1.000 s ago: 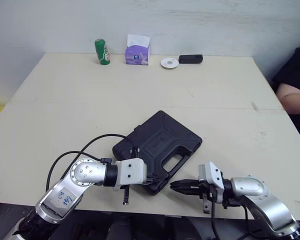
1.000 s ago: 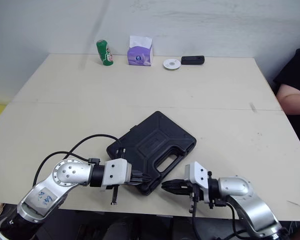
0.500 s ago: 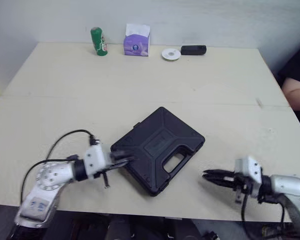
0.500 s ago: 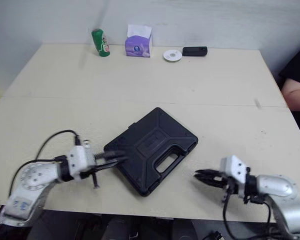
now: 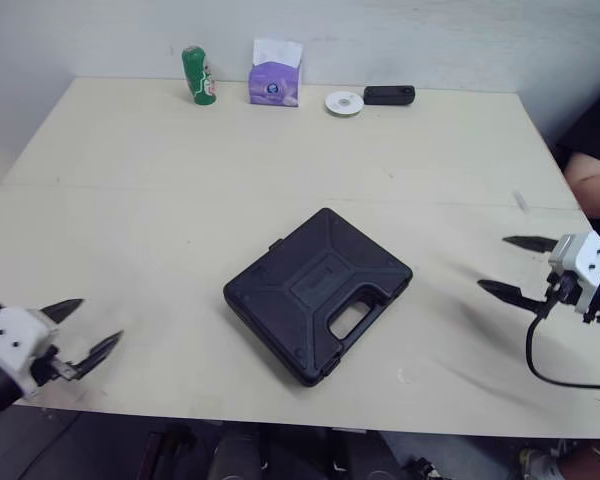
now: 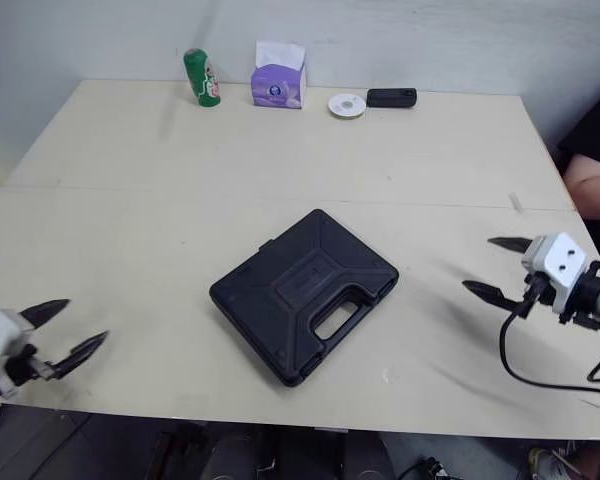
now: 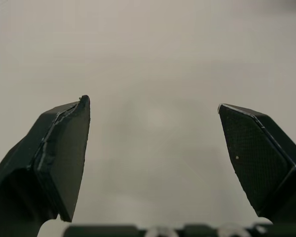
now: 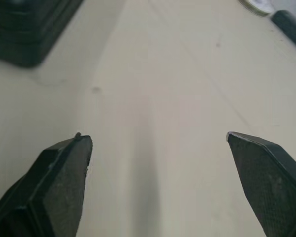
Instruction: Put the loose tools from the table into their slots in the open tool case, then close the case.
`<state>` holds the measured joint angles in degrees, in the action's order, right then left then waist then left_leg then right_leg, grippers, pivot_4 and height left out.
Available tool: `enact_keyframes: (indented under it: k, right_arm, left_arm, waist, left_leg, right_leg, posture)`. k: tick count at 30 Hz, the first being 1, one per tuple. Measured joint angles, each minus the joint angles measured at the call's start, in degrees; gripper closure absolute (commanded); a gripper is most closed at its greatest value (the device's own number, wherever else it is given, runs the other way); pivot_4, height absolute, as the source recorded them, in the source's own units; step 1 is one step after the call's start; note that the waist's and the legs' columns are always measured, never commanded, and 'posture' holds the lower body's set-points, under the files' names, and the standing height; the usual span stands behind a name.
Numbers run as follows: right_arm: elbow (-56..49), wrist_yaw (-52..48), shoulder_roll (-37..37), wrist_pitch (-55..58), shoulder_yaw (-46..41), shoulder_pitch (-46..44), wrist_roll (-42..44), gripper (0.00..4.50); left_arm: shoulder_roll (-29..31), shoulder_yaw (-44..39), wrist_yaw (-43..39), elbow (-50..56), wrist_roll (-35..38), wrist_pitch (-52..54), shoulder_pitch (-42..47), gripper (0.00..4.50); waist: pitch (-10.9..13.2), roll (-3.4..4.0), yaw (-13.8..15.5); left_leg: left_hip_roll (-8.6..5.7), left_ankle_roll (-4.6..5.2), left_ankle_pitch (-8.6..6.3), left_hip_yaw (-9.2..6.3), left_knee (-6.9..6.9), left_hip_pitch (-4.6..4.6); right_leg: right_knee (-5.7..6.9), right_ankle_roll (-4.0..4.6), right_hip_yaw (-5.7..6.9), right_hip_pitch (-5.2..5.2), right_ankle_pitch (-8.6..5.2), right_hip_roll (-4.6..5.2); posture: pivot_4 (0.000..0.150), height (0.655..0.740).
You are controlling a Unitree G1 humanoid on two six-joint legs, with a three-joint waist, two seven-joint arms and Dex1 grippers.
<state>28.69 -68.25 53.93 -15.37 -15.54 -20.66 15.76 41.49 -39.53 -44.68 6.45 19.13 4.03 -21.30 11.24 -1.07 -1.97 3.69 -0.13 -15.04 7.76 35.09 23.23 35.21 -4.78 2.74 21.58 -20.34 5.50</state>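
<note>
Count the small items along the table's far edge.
4, from the robot's left to right: green can, purple tissue box, white disc, black device. None looks hidden.

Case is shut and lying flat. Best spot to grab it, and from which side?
Probably the handle: the bar between the cutout and the near-right edge of the case. Come in from the robot's right with the open right pincer, one finger in the cutout, one outside the edge. The flat body looks too broad to span.
</note>
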Motion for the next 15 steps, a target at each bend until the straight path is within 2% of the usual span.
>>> enact_keyframes:
  k: [6,15]
  right_arm:
    - [11.9,0.2,0.0,-6.3,2.5,-10.2,-3.6,0.0]
    - [19.2,0.2,-0.1,-11.1,4.1,-13.9,-5.2,0.0]
  left_arm:
    - [0.9,-2.5,4.0,-3.4,-1.7,0.0,3.1,0.11]
    - [1.4,0.2,4.3,-3.4,-3.1,-0.4,5.2,0.11]
  waist:
    - [0.0,0.04,-0.2]
    - [0.0,0.04,-1.3]
  left_leg:
    - [0.05,-0.36,0.28,0.02,-0.08,0.0]
    - [0.11,-0.08,0.41,0.61,0.11,-0.11]
  right_leg:
    - [0.22,0.13,0.13,0.09,-0.07,0.0]
    - [0.54,-0.08,0.22,0.22,0.04,0.0]
  posture:
    - [0.15,0.74]
    - [0.15,0.74]
